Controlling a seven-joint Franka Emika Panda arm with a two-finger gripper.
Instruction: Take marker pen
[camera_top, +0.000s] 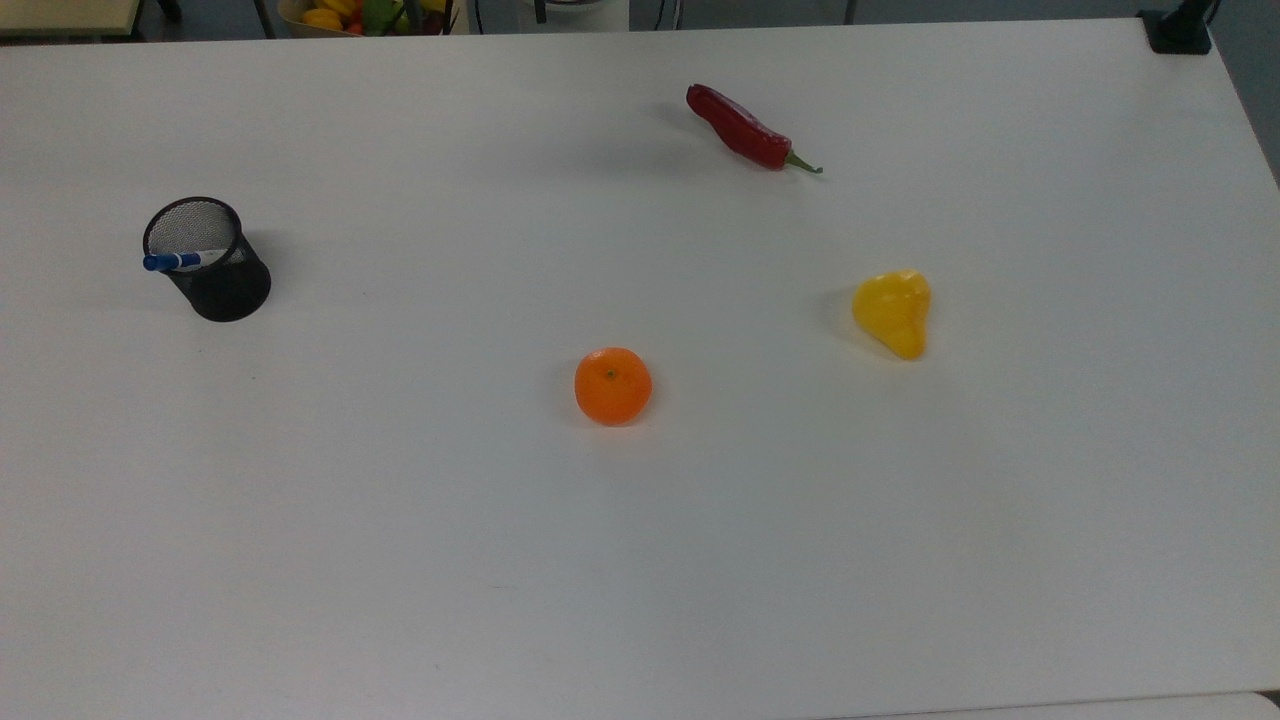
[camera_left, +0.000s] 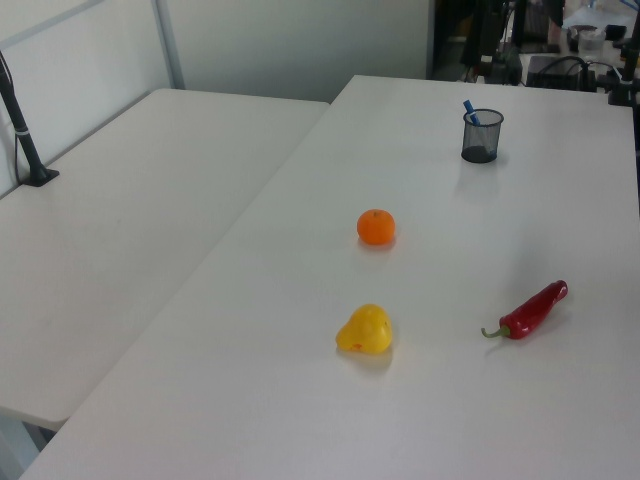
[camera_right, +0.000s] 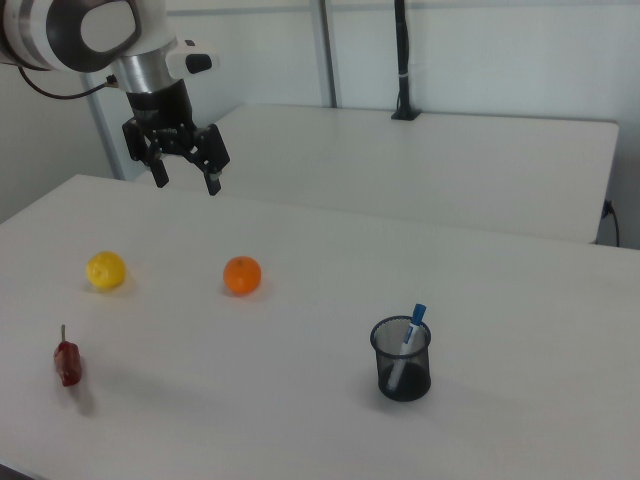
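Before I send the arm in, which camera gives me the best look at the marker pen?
The right view: the marker pen stands tilted in the black mesh cup, cap above the rim and white barrel visible through the mesh. The top view shows mainly the blue cap over the rim. The left view shows just a blue tip.

The hand (camera_right: 186, 172) hangs above the worktop (camera_top: 640, 560) with its fingers spread, the air beneath it free. The orange (camera_top: 612, 386), yellow fruit (camera_top: 893, 312) and red chilli (camera_top: 745, 130) lie well apart from one another, with wide bare lanes between them. The marker pen (camera_right: 407, 349) leans inside the black mesh cup (camera_right: 403, 359), whose wall rings its barrel; the blue cap juts above the rim with open space over it, and the cup stands well apart from the other things.
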